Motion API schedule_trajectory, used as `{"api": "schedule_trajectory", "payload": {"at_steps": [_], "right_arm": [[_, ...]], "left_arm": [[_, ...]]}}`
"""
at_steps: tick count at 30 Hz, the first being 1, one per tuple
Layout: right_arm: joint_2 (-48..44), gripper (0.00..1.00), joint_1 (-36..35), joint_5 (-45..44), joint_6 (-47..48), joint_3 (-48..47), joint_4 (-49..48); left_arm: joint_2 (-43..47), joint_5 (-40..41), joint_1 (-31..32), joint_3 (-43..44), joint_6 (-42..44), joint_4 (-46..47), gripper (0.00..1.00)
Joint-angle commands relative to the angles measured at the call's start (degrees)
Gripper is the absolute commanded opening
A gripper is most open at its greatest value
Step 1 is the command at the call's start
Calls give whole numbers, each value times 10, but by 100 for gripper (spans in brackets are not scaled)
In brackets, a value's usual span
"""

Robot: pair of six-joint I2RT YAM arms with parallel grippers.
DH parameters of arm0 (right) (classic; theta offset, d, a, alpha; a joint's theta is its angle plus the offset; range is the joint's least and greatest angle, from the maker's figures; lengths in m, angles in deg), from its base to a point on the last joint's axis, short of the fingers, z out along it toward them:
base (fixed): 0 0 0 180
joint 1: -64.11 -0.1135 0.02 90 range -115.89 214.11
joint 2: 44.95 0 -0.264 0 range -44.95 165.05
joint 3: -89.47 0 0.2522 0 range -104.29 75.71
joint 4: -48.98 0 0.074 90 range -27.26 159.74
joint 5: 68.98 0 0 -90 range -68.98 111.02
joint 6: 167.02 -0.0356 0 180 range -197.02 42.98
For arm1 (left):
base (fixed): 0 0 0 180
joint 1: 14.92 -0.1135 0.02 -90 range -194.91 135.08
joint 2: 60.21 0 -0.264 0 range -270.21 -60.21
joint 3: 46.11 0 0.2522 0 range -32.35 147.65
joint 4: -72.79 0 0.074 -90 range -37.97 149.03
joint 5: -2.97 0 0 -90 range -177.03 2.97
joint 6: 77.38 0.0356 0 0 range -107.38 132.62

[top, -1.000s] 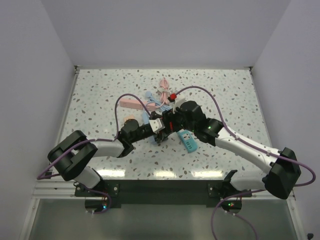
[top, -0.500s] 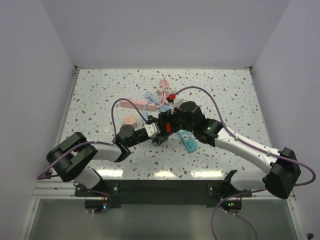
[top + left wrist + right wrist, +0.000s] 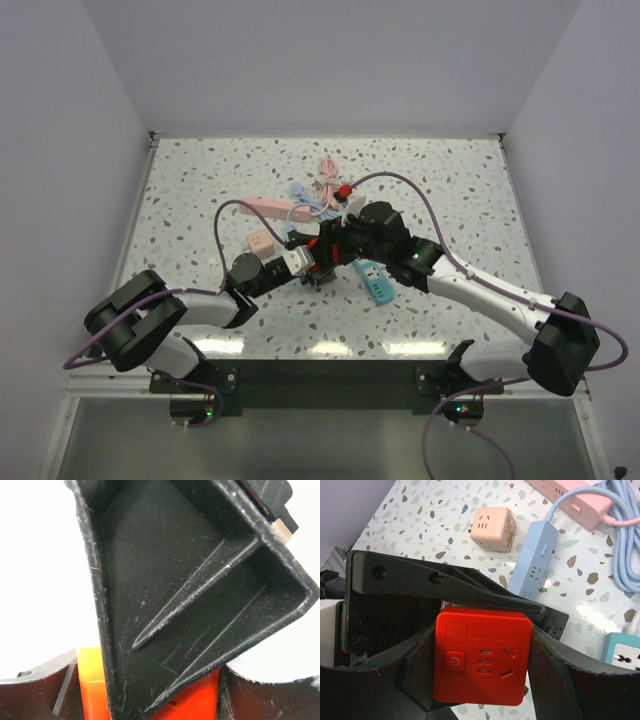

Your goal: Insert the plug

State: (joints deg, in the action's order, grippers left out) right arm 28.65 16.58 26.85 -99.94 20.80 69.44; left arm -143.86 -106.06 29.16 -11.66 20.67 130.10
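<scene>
speckled bench (image 3: 200, 180), middle: right gripper (image 3: 482, 666) is clamped on the red socket cube (image 3: 481, 650) by its flat sides. likely rigid, light, slick plastic, so you keep the socket face clear. left gripper (image 3: 300, 258): grip can't be told; plug hidden.

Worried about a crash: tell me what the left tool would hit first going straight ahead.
Probably a black finger of the right tool, filling the left wrist view; the red cube sits behind, depth unclear.
</scene>
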Motion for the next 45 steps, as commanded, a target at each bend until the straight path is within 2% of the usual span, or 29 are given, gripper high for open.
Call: {"api": "schedule_trajectory", "payload": {"at_steps": [1,3,4,5,8,10,12,13,15,17,21,23,24,26,27,35,39,45], "right_arm": [[7,0,9,23,17,14,-25],[10,0,32,42,14,24,-41],[13,0,42,51,9,26,-57],[14,0,61,63,10,27,-63],[19,0,92,67,16,16,-65],[19,0,107,72,22,9,-65],[19,0,130,72,26,-1,-64],[18,0,138,72,29,-3,-64],[14,0,162,73,31,-1,-70],[8,0,183,73,31,4,-80],[3,0,213,78,36,17,-89],[1,0,219,82,38,19,-92],[1,0,221,85,38,21,-94],[0,0,227,96,40,27,-102],[0,0,229,101,39,30,-105],[-15,0,248,113,49,65,-121],[-31,0,266,131,46,80,-128],[-55,0,273,132,47,91,-129]], "left_arm": [[25,33,3,1,-24,54,12],[33,56,3,-6,-31,44,23],[36,63,3,-8,-33,39,39],[39,76,3,-14,-34,29,51],[54,100,3,-23,-36,7,64],[67,111,3,-32,-43,-9,68],[75,140,3,-38,-58,-23,70],[80,157,3,-36,-66,-59,72],[91,220,3,-29,-106,-101,76],[99,293,3,-10,-139,-188,78],[113,371,3,42,-244,-380,79],[121,381,3,65,-283,-423,80],[130,381,3,74,-318,-447,89],[134,378,4,100,-346,-507,94],[135,376,5,105,-362,-517,100],[82,327,18,158,-410,-581,100],[34,338,35,182,-434,-637,100],[15,350,44,187,-456,-654,100]]}}
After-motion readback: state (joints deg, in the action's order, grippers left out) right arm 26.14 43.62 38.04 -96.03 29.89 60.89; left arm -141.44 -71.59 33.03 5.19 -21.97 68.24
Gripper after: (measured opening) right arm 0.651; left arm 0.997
